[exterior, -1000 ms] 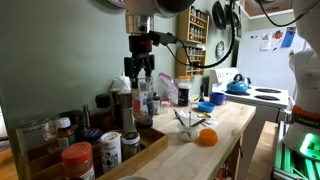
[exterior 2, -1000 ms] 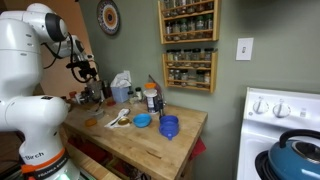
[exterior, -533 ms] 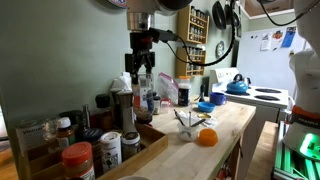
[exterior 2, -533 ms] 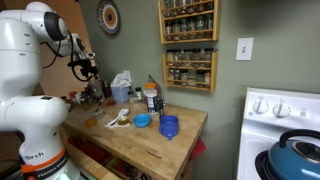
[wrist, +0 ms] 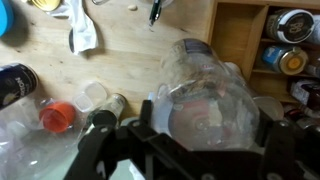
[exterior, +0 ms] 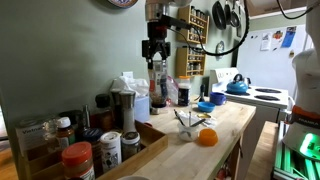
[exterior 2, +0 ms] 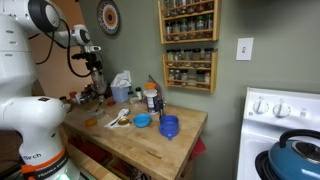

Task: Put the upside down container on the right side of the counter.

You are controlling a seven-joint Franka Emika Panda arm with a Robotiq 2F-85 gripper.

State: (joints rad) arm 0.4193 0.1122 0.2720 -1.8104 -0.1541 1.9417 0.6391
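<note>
above the counter [exterior: 225, 125], the container [exterior: 157, 82] is held aloft by the gripper [exterior: 156, 60], jaws clamped on its sides; the pickup is done, and placement on the right side is yet to be made.

An orange [exterior: 206, 137] cup lies apart from a blue bowl [exterior 2: 143, 120] and a blue cup [exterior 2: 169, 127], which sit close together. A grey canister [exterior: 123, 108] stands upright. A red-lidded jar [exterior: 77, 160] is nearest the camera. A blue kettle [exterior: 237, 86] rests on the white stove [exterior: 265, 97]. A spice rack [exterior 2: 188, 45] hangs on the green wall [exterior 2: 135, 50].
</note>
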